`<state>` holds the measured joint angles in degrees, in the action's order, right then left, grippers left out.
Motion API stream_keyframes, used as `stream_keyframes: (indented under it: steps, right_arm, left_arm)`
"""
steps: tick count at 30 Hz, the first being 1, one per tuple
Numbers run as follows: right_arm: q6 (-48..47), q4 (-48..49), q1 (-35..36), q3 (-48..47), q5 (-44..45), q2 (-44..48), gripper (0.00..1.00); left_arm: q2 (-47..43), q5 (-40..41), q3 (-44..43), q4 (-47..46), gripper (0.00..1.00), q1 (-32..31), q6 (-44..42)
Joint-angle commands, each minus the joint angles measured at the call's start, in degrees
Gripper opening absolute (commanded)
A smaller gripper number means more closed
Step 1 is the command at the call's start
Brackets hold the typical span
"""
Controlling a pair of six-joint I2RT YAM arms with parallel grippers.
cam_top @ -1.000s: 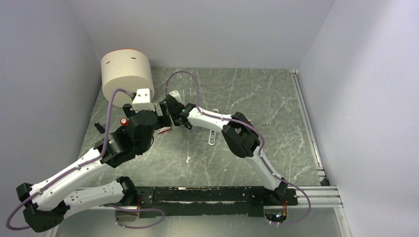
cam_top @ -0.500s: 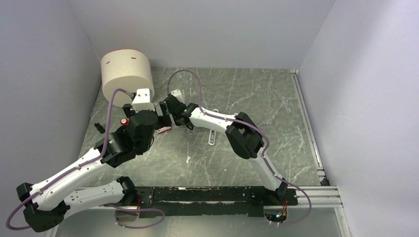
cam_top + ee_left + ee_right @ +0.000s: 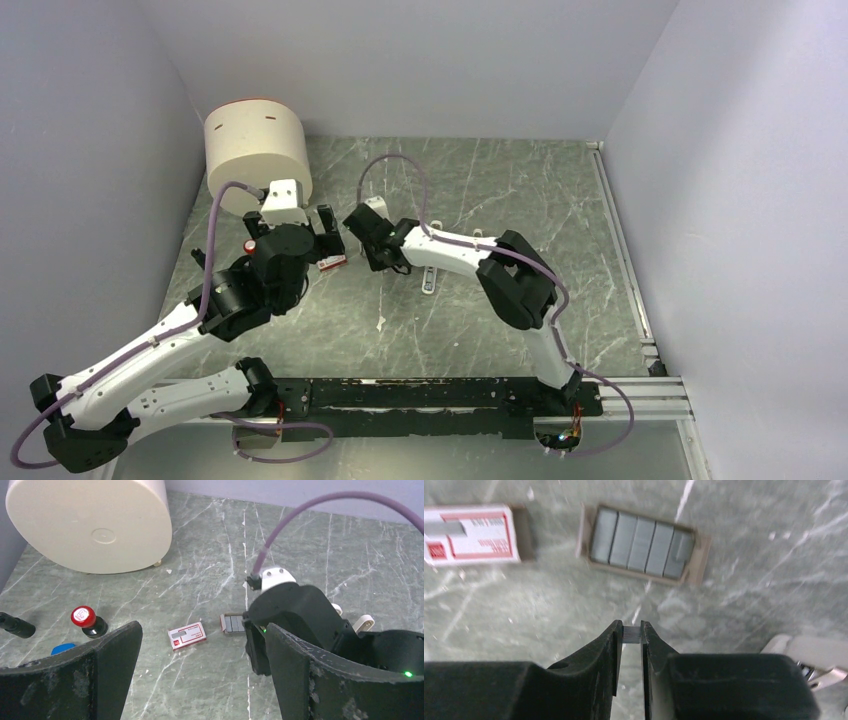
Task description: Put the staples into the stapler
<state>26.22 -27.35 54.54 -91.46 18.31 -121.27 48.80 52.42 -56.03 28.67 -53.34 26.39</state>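
My right gripper (image 3: 631,636) is shut on a small grey block of staples (image 3: 631,633), held just above the table. Beyond its tips lies the open box tray with several more grey staples blocks (image 3: 641,544), and left of that the red-and-white box sleeve (image 3: 471,534). The white stapler (image 3: 430,275) lies on the table right of this gripper (image 3: 372,252), and its end shows at the right wrist view's lower right (image 3: 809,655). My left gripper (image 3: 200,670) is open and empty, hovering near the sleeve (image 3: 187,635) and tray (image 3: 233,624).
A big cream round container (image 3: 257,150) stands at the back left. A red-capped small piece (image 3: 84,617), a black piece (image 3: 15,625) and a blue piece (image 3: 62,648) lie at the left. A small white scrap (image 3: 382,322) lies nearer the arm bases.
My right gripper has drawn back from the box toward the right and near side, with a staples block between its fingers. The left gripper has shifted slightly, and the sleeve now shows.
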Motion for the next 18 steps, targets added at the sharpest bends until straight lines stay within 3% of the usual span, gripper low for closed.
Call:
stream_keyframes:
  steps: [1, 11, 18]
  right_arm:
    - [3.3, -1.1, 0.7, 5.3, -3.0, 4.4, 0.24]
    - [6.5, -3.4, 0.8, 11.3, -2.4, 6.0, 0.24]
    - [7.4, -5.3, 0.9, 9.9, -1.8, 4.9, 0.39]
  left_arm:
    - [-0.5, 1.5, 0.2, -0.3, 0.97, 0.2, 0.7]
    - [-1.3, 0.8, 0.8, -1.2, 0.97, 0.2, 1.0]
    - [-1.3, 0.8, 0.8, -0.6, 0.97, 0.2, 1.2]
